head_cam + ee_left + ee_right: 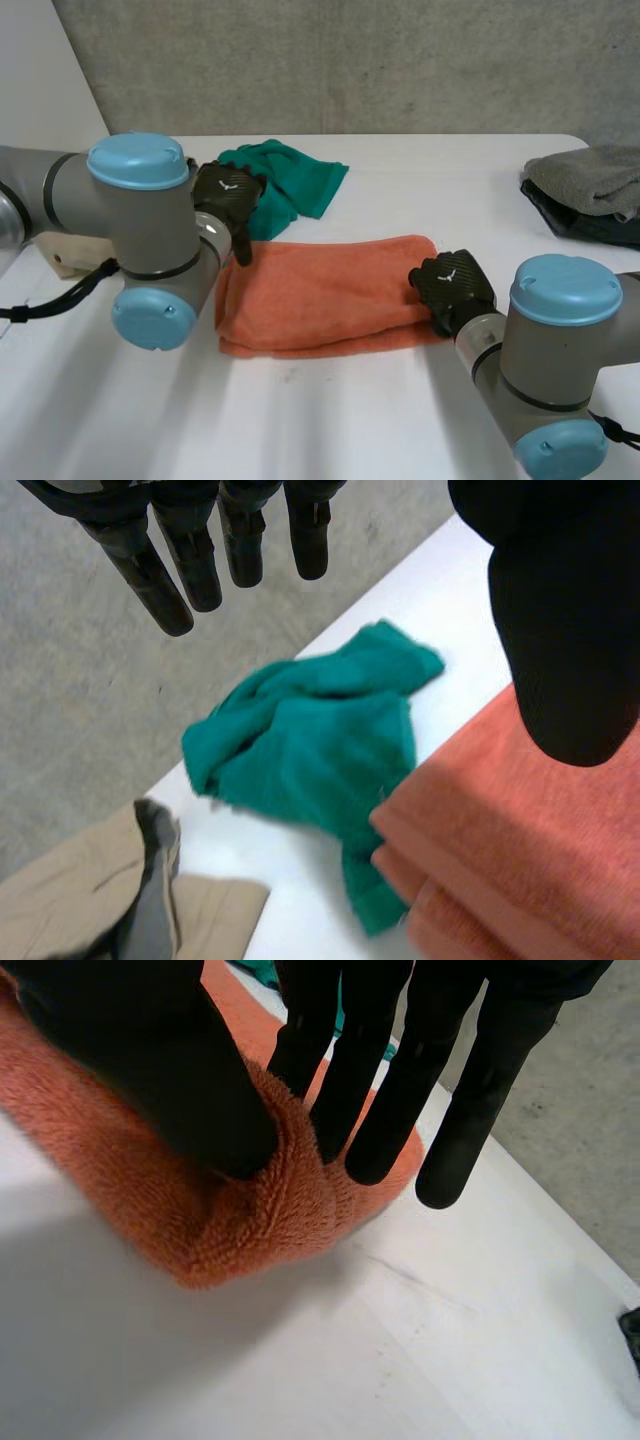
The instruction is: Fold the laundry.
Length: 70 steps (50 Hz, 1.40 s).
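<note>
**Head view: orange towel folded flat, right hand pinching one end**

We find the orange towel (320, 295) lying folded in layers on the table (380, 430), between the two hands.

1. Right hand (452, 285): it sits at the towel end nearest its own arm. In the right wrist view the thumb presses down on the towel. The straight fingers (385, 1110) stand close on the other side of a raised ridge of cloth. We read this as a narrow pinch on the towel's end.

2. Left hand (228, 195): it hovers at the opposite end of the towel, over the corner that faces the green cloth (290, 180). In the left wrist view its fingers (190, 560) hang straight and spread wide, holding nothing. The thumb is above the towel's edge, apart from it.

3. Green cloth: crumpled, under the left fingertips, with one tail just beside the towel's corner.

4. Beige garment (70, 900): it lies past the green cloth, on the side away from the towel.

5. Grey towel (590, 180): folded on a dark item (585, 225), well apart from the right hand, on its outer side.
</note>
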Each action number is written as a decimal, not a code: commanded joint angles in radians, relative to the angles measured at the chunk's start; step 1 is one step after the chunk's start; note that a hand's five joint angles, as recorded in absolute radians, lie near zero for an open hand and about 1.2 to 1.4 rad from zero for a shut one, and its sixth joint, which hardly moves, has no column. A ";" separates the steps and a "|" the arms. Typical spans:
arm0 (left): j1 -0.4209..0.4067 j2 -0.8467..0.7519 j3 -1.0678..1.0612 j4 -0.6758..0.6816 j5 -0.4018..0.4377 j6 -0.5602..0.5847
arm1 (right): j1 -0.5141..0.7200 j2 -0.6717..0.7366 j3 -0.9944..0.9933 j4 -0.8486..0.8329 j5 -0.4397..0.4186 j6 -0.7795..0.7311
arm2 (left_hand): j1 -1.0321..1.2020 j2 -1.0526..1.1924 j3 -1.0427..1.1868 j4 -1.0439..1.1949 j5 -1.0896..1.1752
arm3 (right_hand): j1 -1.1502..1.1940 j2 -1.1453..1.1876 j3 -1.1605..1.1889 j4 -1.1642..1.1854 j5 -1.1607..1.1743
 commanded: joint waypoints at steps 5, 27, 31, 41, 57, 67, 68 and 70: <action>-0.009 0.087 -0.058 0.016 -0.046 -0.047 | -0.148 -0.062 0.035 0.064 0.009 -0.137 | -0.039 -0.029 -0.038 -0.034 -0.048 | 0.305 0.227 0.228 0.219 0.240; 0.035 0.268 -0.145 0.006 0.023 -0.156 | 0.328 -0.053 0.078 -0.309 -0.274 -0.439 | -0.039 -0.029 -0.038 -0.034 -0.048 | 0.305 0.227 0.228 0.219 0.240; 0.036 0.289 -0.159 0.006 0.031 -0.178 | 0.341 0.006 0.077 -0.334 -0.329 -0.482 | -0.039 -0.029 -0.038 -0.034 -0.048 | -0.003 -0.081 -0.081 -0.089 -0.068; -0.006 0.291 -0.121 -0.010 0.040 -0.215 | 0.221 -0.247 0.000 -0.094 -0.121 0.007 | -0.039 -0.029 -0.038 -0.034 -0.048 | -0.916 -0.995 -0.994 -1.002 -0.982; -0.207 0.110 0.033 -0.250 0.051 -0.374 | 0.049 0.075 -0.590 0.692 -0.259 0.336 | -0.039 -0.029 -0.038 -0.034 -0.048 | -0.916 -0.995 -0.994 -1.002 -0.982; -0.253 -0.069 0.057 -0.315 -0.162 -0.400 | 0.062 0.240 -0.686 0.757 -0.256 0.242 | -0.039 -0.029 -0.038 -0.034 -0.048 | -0.916 -0.995 -0.994 -1.002 -0.982; -0.253 -0.074 0.056 -0.314 -0.188 -0.394 | 0.060 0.244 -0.678 0.751 -0.250 0.224 | -0.039 -0.029 -0.038 -0.034 -0.048 | -0.916 -0.995 -0.994 -1.002 -0.982; -0.253 -0.079 0.054 -0.312 -0.231 -0.376 | 0.057 0.247 -0.664 0.737 -0.238 0.190 | -0.039 -0.029 -0.038 -0.034 -0.048 | -0.916 -0.995 -0.994 -1.002 -0.982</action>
